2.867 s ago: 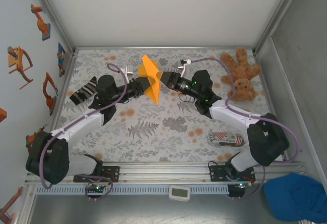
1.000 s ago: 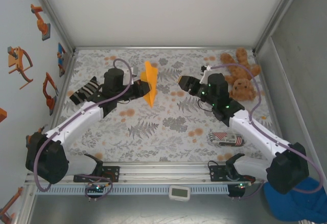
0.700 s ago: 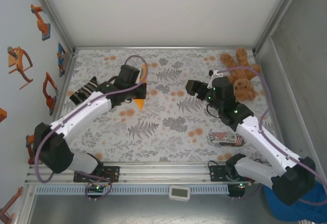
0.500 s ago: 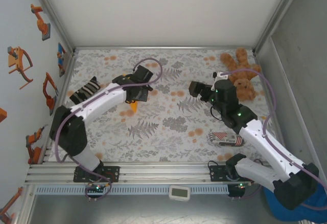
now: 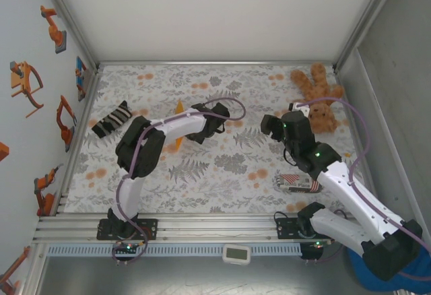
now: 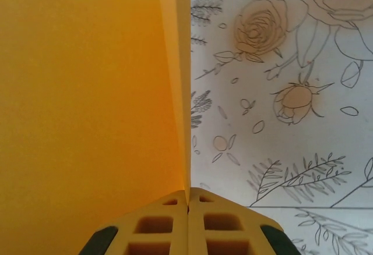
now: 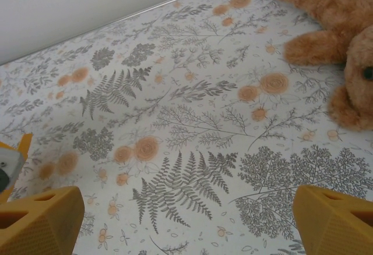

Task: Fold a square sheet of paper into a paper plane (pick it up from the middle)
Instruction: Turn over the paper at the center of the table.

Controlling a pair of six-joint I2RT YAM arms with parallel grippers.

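The left gripper (image 6: 187, 199) has its jaws pressed together on the folded orange paper (image 6: 87, 92), just left of the floral table's (image 5: 222, 167) centre. The right gripper (image 7: 186, 208) hangs with jaws spread wide, empty, near the brown teddy (image 7: 326, 39) at the far right.

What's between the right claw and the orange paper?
Top view: bare floral cloth next to the right claw, then the left arm's wrist, with the left claw shut on the paper.

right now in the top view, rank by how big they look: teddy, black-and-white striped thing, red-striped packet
1. teddy
2-3. black-and-white striped thing and red-striped packet look about alike; the right arm overlaps the packet.
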